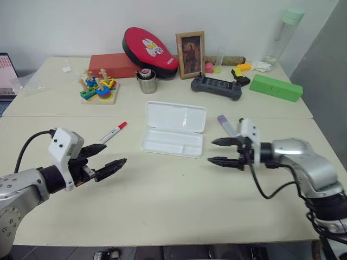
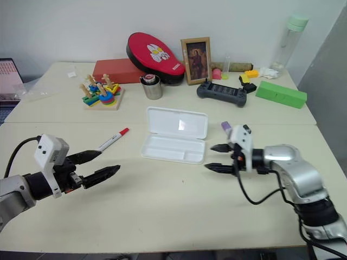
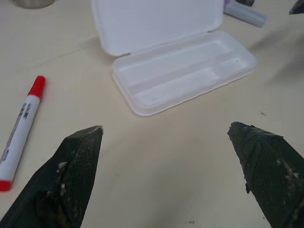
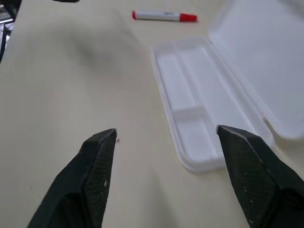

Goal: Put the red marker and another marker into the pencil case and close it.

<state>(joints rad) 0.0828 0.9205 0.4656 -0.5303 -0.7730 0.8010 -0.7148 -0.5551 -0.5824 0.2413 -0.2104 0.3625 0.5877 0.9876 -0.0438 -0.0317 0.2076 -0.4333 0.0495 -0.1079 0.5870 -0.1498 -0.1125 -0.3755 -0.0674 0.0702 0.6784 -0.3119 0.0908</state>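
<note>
1. The pencil case [image 1: 174,131] lies open near the middle of the worktop [image 1: 162,200], its lid folded back toward the far edge and its shallow tray facing up with nothing in it.
2. The red marker [image 1: 113,134] lies flat on the worktop on the left side of the case and apart from it, its red cap pointing toward the far edge.
3. The purple-capped marker [image 1: 226,125] lies on the worktop just off the right end of the case, partly hidden behind the right arm; it is not in the case.
4. The left gripper [image 1: 111,156] hovers above the worktop toward the near left corner, jaws wide apart and holding nothing, with its upper finger close to the tail end of the red marker.
5. The right gripper [image 1: 217,151] hangs over the worktop just right of the case's tray, pointing toward the case, jaws apart and holding nothing.
6. Along the far edge stand a red padded case [image 1: 150,50], a red flat box [image 1: 111,65], a framed picture [image 1: 190,54], a metal cup [image 1: 146,82], a wooden stacking toy [image 1: 97,90], a black game controller [image 1: 216,86] and a green box [image 1: 275,87].
</note>
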